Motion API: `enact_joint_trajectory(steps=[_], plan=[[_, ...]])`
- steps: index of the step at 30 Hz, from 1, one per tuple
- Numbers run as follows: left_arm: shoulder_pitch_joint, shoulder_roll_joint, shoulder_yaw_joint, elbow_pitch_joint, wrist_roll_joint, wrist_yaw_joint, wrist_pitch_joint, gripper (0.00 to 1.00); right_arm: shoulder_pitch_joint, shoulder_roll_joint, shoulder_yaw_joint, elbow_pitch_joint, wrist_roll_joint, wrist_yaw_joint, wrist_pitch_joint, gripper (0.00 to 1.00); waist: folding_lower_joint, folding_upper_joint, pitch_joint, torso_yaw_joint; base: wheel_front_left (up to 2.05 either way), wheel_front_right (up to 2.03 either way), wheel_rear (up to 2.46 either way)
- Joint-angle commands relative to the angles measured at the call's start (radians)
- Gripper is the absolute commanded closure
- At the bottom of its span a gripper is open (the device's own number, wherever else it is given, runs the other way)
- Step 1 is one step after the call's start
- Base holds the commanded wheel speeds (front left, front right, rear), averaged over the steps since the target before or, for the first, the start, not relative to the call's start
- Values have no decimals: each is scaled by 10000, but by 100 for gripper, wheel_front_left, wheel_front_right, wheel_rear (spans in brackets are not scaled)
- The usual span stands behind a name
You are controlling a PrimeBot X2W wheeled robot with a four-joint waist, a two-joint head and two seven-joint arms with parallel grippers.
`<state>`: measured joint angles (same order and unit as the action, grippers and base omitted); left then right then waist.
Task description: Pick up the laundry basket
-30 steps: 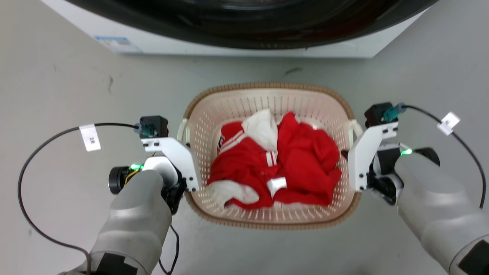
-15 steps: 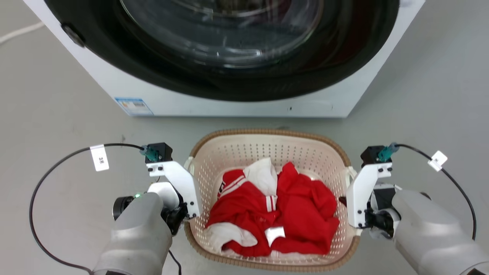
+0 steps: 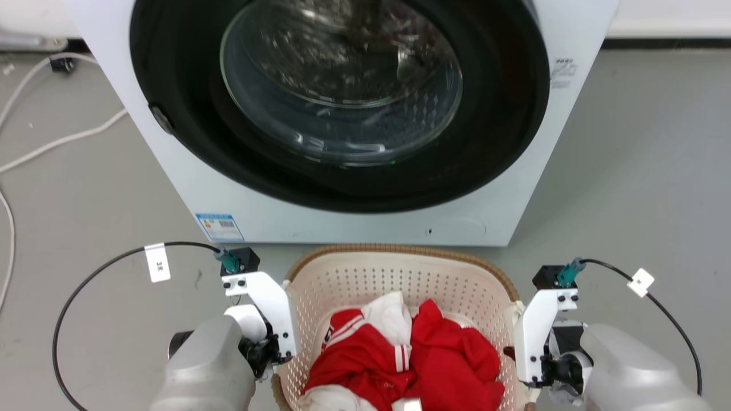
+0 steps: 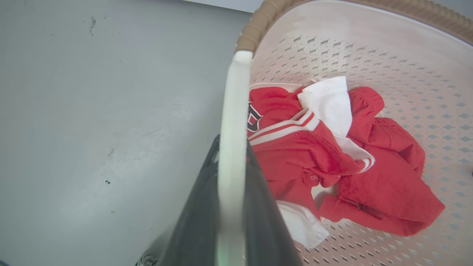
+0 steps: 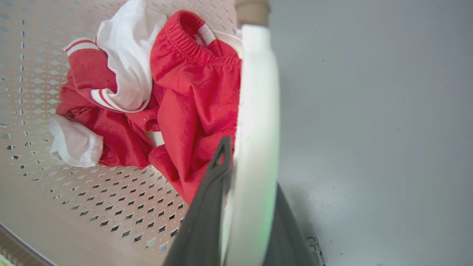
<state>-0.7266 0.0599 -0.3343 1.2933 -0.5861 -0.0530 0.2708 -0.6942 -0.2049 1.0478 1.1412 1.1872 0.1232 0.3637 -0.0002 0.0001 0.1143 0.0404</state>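
Above the grey floor (image 3: 657, 171): laundry basket (image 3: 400, 274), long axis crosswise (handles (image 4: 232, 111) at either end)

The laundry basket (image 3: 400, 277) is cream-white and perforated, with a brown woven-look rim and white loop handles (one each side). It is upright, red-and-white clothes (image 3: 411, 365) heaped inside, just before the washing machine (image 3: 354, 222).

The right gripper (image 5: 249, 166) clasps the laundry basket (image 5: 92, 207) by its handle (image 5: 258, 92).
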Motion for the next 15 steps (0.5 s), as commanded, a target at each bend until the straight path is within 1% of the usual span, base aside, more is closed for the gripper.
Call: enact_joint_trajectory(steps=[1, 6, 15], plan=[[40, 67, 38, -81, -108, 86, -9, 100, 251, 104, 85, 38, 56, 136, 91, 100, 2, -1, -415, 40, 0, 0, 0], [337, 118, 2, -76, -174, 103, 326, 100, 492, 169, 206, 192, 165, 136, 9, 100, 2, -1, -954, 53, 0, 0, 0], [505, 104, -68, -77, -273, 140, 567, 100, 634, 241, 381, 383, 268, 134, -69, 100, 2, -1, -1333, 54, 0, 0, 0]])
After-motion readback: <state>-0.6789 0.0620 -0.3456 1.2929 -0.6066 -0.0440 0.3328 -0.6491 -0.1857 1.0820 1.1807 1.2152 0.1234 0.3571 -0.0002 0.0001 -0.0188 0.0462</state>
